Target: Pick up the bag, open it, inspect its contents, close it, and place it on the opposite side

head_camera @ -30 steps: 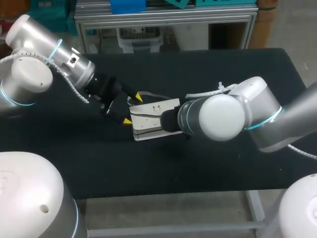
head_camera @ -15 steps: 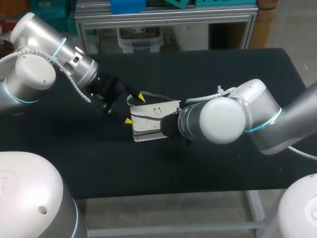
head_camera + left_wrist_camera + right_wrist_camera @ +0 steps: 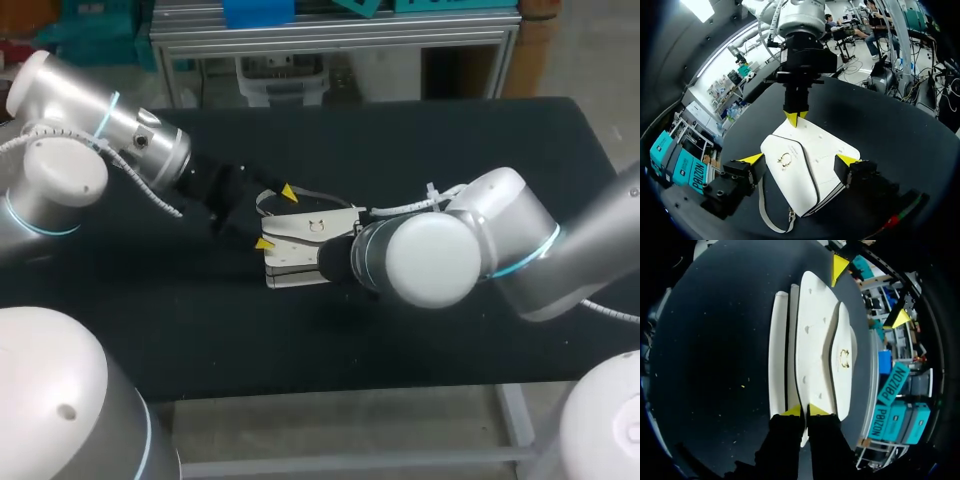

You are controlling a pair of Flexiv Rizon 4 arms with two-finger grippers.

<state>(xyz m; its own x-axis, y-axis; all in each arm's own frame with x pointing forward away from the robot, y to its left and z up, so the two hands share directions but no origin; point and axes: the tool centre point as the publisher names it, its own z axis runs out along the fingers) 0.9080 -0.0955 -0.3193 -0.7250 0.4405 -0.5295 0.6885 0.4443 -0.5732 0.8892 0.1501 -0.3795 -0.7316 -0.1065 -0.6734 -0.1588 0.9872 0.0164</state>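
White bag (image 3: 300,248) is lying flat on black counter (image 3: 430,150), approx mid-counter. It's a small handbag w/ a rounded flap (image 3: 795,185) folding over the front, a thin dark seam running along the flap edge, and a small metal ring clasp (image 3: 785,160) sitting on the flap. Edge-on from the R wrist view, it's showing several stacked white panels w/ dark gaps betw them. A thin pale strap (image 3: 761,205) is trailing off the bag's end nearest the L arm.

L claw (image 3: 799,160) is hovering at that end, fingers spread wide and straddling the bag's width; can't tell if the tips are touching it. R claw (image 3: 805,411) is sitting at the bag's opposite end, fingers pressed nearly together, pinching the bag's edge betw its yellow tips.
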